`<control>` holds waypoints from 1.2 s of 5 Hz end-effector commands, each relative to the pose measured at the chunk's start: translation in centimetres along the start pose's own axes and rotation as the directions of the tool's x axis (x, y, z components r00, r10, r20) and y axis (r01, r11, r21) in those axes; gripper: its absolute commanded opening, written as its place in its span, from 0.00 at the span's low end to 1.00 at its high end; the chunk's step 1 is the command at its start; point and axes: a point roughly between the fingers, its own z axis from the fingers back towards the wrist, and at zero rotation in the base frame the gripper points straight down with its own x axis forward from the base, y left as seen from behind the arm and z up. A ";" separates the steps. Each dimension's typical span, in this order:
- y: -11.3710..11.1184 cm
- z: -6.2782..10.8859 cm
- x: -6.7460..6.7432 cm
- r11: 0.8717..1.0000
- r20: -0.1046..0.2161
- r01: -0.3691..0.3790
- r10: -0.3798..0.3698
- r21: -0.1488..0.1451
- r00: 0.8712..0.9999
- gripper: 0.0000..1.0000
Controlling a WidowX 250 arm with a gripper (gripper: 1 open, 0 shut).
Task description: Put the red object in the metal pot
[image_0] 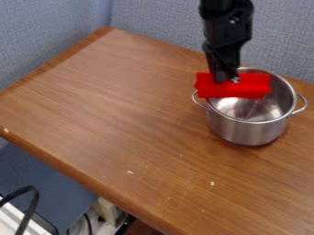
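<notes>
- The metal pot (252, 112) stands on the wooden table (110, 110), near its far edge, at the right of the picture — shiny, straight-sided, with a small handle showing on its right side.
- The black gripper (221, 75) comes down from above over the pot's left rim, pointing steeply downward.
- Its jaws are pinched tight on the red object (234, 87), gripping it near the middle.
- The red object — a long block with soft edges — lies roughly level across the pot's mouth at the far-left part of the rim; whether it touches the rim I cannot tell.
- The pot's inside shows bare below and to the right of the block.
- Dark cables (25, 207) hang below the table's near left edge.
</notes>
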 end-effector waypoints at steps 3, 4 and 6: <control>0.0 -1.1 1.8 1.000 0.031 0.008 -0.008 0.003 0.999 0.00; 0.1 -1.4 1.9 1.000 0.027 0.000 0.000 0.002 1.000 0.00; 0.4 -1.6 2.1 1.000 0.026 -0.021 0.021 -0.006 0.999 1.00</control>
